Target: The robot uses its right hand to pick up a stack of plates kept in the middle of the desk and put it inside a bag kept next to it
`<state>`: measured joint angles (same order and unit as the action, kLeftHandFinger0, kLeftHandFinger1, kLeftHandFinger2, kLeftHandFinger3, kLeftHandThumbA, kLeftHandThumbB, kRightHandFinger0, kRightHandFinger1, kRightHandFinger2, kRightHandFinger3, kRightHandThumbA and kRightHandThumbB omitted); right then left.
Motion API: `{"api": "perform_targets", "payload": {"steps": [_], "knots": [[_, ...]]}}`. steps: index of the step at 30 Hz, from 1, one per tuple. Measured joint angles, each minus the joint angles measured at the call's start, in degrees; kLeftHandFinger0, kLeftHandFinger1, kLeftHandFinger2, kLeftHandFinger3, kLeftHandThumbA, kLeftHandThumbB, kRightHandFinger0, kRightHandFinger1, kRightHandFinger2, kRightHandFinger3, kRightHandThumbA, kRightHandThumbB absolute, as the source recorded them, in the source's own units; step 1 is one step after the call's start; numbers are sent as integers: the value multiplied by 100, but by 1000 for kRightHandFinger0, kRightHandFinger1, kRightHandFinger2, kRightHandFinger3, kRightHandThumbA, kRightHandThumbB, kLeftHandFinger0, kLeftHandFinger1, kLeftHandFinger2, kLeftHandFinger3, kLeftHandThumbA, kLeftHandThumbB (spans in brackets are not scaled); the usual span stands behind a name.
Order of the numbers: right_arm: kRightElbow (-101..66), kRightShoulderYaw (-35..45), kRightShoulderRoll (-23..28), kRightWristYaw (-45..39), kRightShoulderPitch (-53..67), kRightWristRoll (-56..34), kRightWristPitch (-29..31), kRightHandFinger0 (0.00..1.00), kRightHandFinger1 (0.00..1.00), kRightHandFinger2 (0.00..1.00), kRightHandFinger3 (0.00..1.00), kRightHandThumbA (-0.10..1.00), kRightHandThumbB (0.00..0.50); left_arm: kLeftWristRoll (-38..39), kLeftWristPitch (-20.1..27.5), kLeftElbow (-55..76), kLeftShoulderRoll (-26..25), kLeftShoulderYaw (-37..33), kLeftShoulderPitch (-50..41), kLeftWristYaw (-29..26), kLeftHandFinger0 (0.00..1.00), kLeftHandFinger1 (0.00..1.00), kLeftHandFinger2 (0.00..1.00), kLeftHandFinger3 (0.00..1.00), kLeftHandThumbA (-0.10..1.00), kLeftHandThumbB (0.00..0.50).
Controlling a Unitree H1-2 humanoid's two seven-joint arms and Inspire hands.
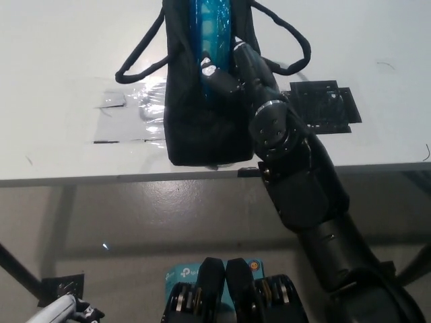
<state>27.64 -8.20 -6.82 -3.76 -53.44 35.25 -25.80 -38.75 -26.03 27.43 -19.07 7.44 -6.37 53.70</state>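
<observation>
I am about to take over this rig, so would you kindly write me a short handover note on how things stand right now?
Right hand: at the mouth of the black bag, against the blue plate stack; whether it is gripping cannot be told.
Left hand: resting low at the lower left, off the desk, only partly in view.
Things: the bag stands on the white desk near its front edge, with the plates upright inside its opening.
Done: plates picked up and largely in the bag.
Left: release the stack, then withdraw the right hand.

"tp-link" logo on the blue box (183, 274) at bottom centre, partly hidden.
</observation>
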Motion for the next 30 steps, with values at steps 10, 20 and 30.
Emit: {"api": "perform_targets", "payload": {"steps": [10,20,30], "knots": [[-336,-310,158,-509,-2,1070,-32,1000,1000,1000,1000,983,500,0,0,-31,1,-1,-2,0,702,734,786,851,-100,0],[-941,-371,251,-1151,-10,2191,-52,1000,1000,1000,1000,1000,500,-1,-1,-123,22,4,-16,-2,725,755,821,870,-100,0],[-1270,-175,39,-1548,-347,3116,-62,1000,1000,1000,1000,1000,500,1,-3,-169,36,16,-68,-8,744,764,823,866,-100,0]]}}
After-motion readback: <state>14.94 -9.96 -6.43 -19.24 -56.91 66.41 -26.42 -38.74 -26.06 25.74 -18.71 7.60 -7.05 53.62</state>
